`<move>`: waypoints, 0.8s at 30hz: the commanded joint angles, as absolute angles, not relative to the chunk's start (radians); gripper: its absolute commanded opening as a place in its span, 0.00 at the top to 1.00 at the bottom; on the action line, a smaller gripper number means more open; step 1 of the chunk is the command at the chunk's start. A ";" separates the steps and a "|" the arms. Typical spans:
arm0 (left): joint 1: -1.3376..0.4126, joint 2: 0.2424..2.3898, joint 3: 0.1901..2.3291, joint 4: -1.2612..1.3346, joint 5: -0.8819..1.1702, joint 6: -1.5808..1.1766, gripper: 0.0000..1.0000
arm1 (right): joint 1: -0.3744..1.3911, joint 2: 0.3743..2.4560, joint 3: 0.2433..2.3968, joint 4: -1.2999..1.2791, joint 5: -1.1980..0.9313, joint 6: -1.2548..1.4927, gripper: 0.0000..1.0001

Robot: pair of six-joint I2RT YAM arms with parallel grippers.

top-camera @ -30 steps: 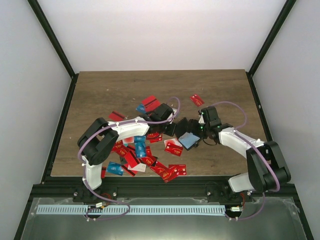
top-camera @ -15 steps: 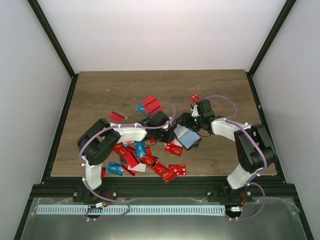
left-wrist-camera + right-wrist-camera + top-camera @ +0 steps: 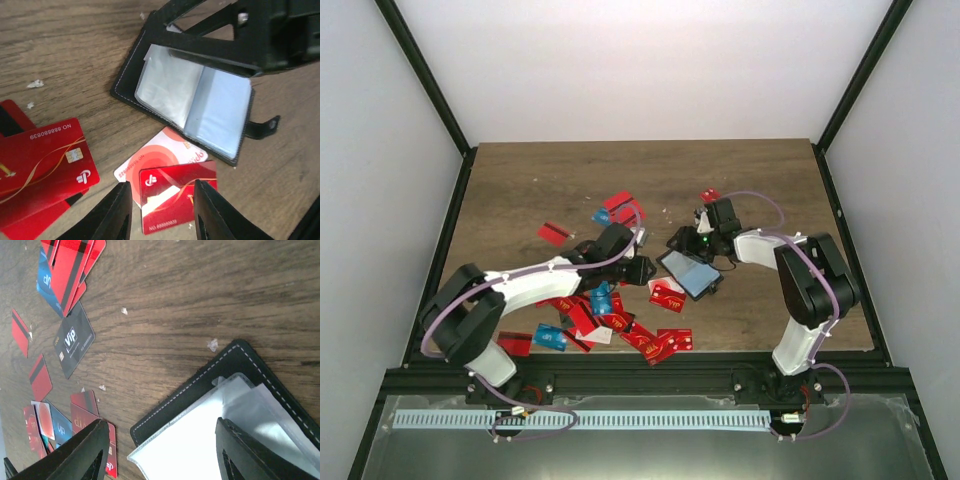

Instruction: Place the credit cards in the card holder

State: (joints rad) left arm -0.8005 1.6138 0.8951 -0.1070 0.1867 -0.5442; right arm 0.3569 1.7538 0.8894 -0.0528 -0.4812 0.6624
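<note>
The card holder [image 3: 692, 275] lies open on the table, black outside with clear greyish-blue sleeves inside [image 3: 200, 102]. My right gripper [image 3: 682, 244] is open and stands over its far-left corner, with the sleeves [image 3: 200, 445] between its fingers. My left gripper [image 3: 640, 268] is open just left of the holder, straddling a red credit card [image 3: 177, 197] that lies on a white and red card [image 3: 150, 157]. Many red and a few blue credit cards [image 3: 590, 310] lie scattered under the left arm.
More red and blue cards [image 3: 623, 208] lie behind the grippers, with a thin dark grey VIP card [image 3: 74, 345] among them. Single red cards lie at the back right [image 3: 710, 195] and left [image 3: 555, 233]. Further cards [image 3: 665, 342] lie near the front edge.
The left arm has swung round and its gripper has drawn back left, off the holder. The right gripper has moved left over the holder's far side. The holder now lies open and flat.
</note>
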 commanded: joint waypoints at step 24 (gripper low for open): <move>-1.210 1.121 0.511 -0.199 0.063 -0.861 0.55 | 0.581 1.248 0.693 -0.322 -0.358 0.639 0.35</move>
